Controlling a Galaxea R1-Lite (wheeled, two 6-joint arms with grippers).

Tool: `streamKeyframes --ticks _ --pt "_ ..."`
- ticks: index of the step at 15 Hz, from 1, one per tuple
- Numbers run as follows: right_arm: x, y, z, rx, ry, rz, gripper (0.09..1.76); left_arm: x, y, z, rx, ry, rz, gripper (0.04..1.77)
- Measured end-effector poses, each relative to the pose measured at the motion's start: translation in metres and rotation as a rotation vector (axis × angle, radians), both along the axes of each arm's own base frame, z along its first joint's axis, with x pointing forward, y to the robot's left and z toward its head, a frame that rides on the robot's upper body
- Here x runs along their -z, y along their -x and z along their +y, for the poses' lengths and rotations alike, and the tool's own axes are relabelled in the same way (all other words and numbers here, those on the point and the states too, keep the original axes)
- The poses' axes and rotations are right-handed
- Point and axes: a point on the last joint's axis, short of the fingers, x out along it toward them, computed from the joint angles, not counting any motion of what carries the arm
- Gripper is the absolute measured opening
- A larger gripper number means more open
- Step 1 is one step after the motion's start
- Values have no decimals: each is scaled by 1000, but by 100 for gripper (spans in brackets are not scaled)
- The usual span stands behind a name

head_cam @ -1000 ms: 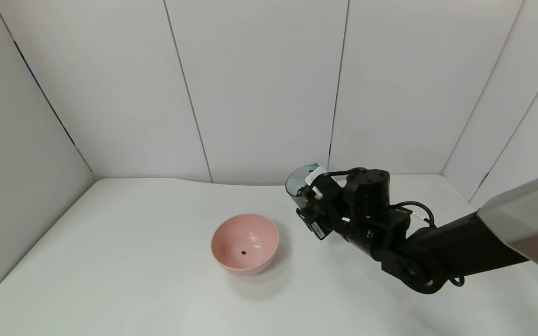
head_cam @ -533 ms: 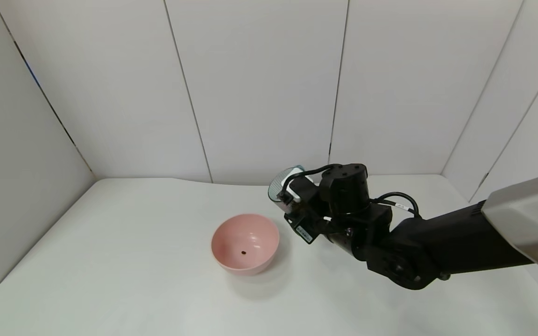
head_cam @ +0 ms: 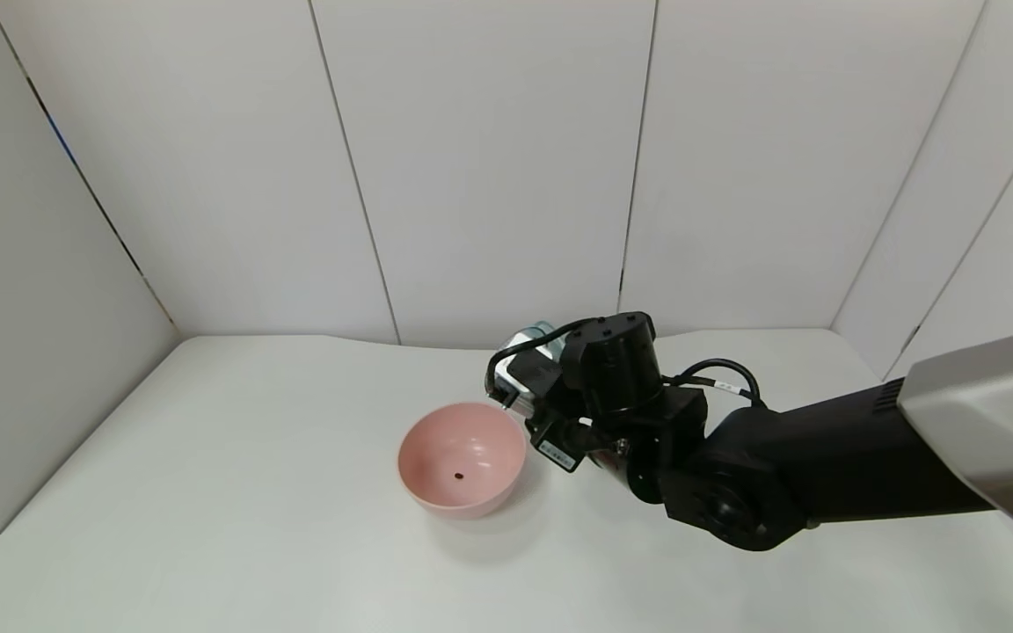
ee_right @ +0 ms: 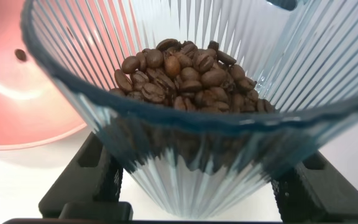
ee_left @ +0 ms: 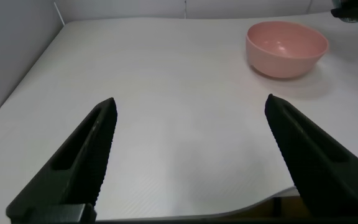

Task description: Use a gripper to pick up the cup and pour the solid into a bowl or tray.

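Since a second ago the right pincer (head_cam: pixel 520 387) has swung leftward across the white counter (head_cam: pixel 207 492) until it hangs just beside the far right rim of the round pale-pink plastic bowl (head_cam: pixel 461 458). From the head camera the arm hides most of the tall ribbed blue-grey translucent plastic cup (ee_right: pixel 197 106); the right wrist camera shows the pincer clamped on the cup's sides, with small dark-brown roasted pellets (ee_right: pixel 188 74) heaped inside. One pellet (head_cam: pixel 458 476) lies in the bowl. The left pincer (ee_left: pixel 188 152), spread wide, hovers well apart.
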Motion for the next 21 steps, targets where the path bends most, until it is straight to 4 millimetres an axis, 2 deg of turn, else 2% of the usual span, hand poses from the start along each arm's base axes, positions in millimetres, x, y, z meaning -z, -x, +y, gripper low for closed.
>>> streamKeyframes --ticks 8,13,21 --pt "10 0 13 -7 150 -26 134 0 0 0 0 0 0 172" --pt "14 3 13 -14 282 -40 133 0 0 0 0 0 0 172" --pt "1 -2 18 11 503 -126 133 0 0 0 0 0 0 172"
